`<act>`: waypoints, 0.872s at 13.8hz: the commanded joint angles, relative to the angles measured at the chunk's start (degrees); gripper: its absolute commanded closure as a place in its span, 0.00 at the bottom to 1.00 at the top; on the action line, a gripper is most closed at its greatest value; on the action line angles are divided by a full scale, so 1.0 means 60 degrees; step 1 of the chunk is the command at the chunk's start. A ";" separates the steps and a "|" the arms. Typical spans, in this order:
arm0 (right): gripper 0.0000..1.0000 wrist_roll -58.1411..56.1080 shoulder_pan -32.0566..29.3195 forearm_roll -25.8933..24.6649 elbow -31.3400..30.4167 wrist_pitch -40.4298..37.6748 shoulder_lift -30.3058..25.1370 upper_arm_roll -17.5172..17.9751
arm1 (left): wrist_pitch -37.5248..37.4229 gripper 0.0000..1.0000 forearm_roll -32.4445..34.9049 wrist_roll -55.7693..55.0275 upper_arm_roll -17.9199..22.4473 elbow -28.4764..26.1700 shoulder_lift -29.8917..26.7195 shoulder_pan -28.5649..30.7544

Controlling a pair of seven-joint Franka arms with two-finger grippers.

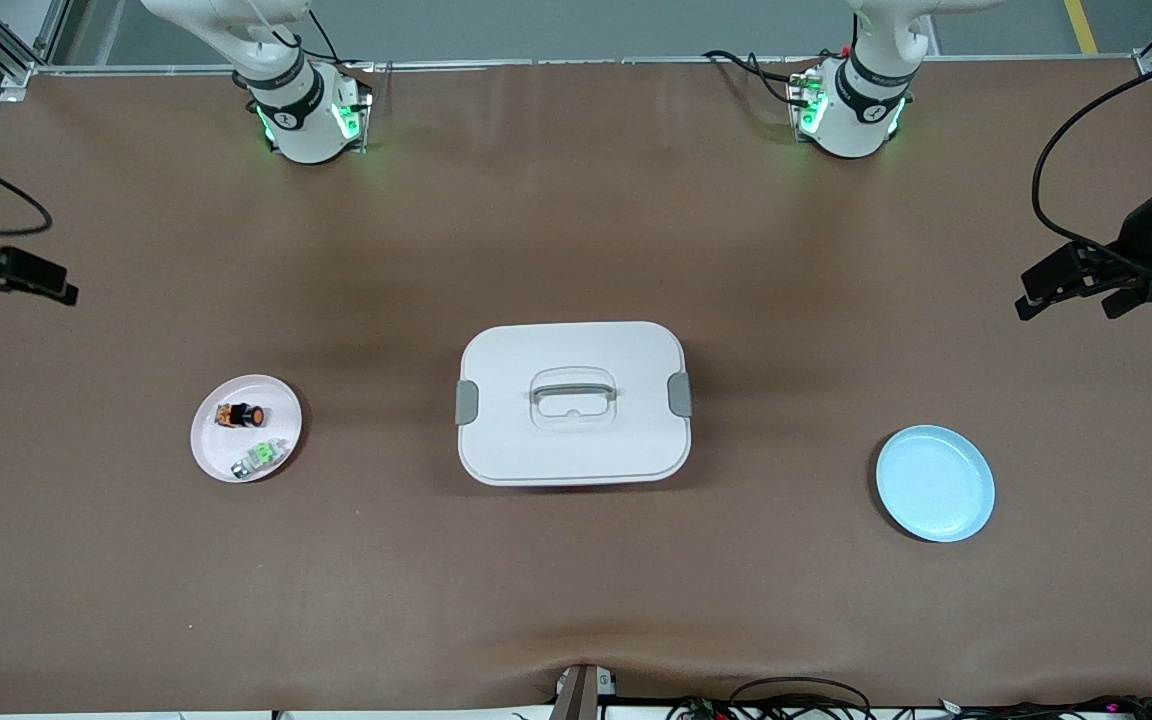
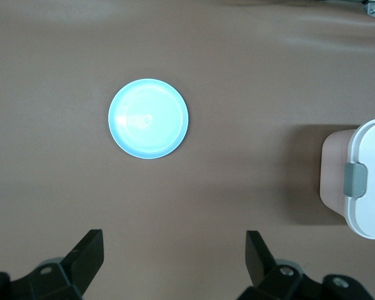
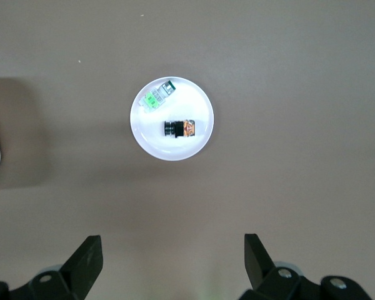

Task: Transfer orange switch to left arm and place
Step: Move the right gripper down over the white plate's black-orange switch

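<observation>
Tabletop (image 1: 576,180) is brown matting, lightly creased, with grey floor and aluminium framing at its edges. I see the box (image 1: 573,402) closed at the centre. The orange switch (image 1: 241,415) lies on its side on the pink plate (image 1: 211,445) toward the right arm's end, beside a green-and-silver part (image 1: 262,457). The blue plate (image 1: 935,483) sits bare toward the left arm's end. Left gripper (image 2: 174,253) hangs high, fingers apart; right gripper (image 3: 172,256) likewise, fingers apart. Both are cut off at the front view's edges. Switch markings are too small to read.
</observation>
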 commanded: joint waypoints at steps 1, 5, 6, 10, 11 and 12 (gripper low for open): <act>0.00 -0.0070 0.0083 0.0014 0.0134 0.0361 0.0556 0.0058 | -0.0158 0.00 -0.0019 0.0206 -0.0002 0.0209 0.0094 0.0029; 0.00 -0.0070 0.0142 -0.0001 0.0135 0.0728 0.1479 0.0044 | -0.0158 0.00 -0.0019 0.0206 -0.0002 0.0194 0.0108 0.0029; 0.00 -0.0056 0.0113 0.0028 0.0091 0.0830 0.1597 0.0058 | -0.0158 0.00 -0.0019 0.0206 -0.0002 0.0194 0.0108 0.0029; 0.00 -0.0012 0.0054 0.0058 -0.0667 0.1750 0.1965 0.0058 | -0.0158 0.00 -0.0019 0.0220 -0.0002 0.0194 0.0108 0.0043; 0.00 0.0003 0.0054 0.0058 -0.1121 0.2218 0.1935 0.0058 | -0.0158 0.00 -0.0019 0.0206 -0.0002 0.0194 0.0108 0.0043; 0.00 0.0003 0.0069 0.0072 -0.1531 0.2702 0.1921 0.0058 | -0.0158 0.00 -0.0019 0.0206 -0.0002 0.0194 0.0108 0.0029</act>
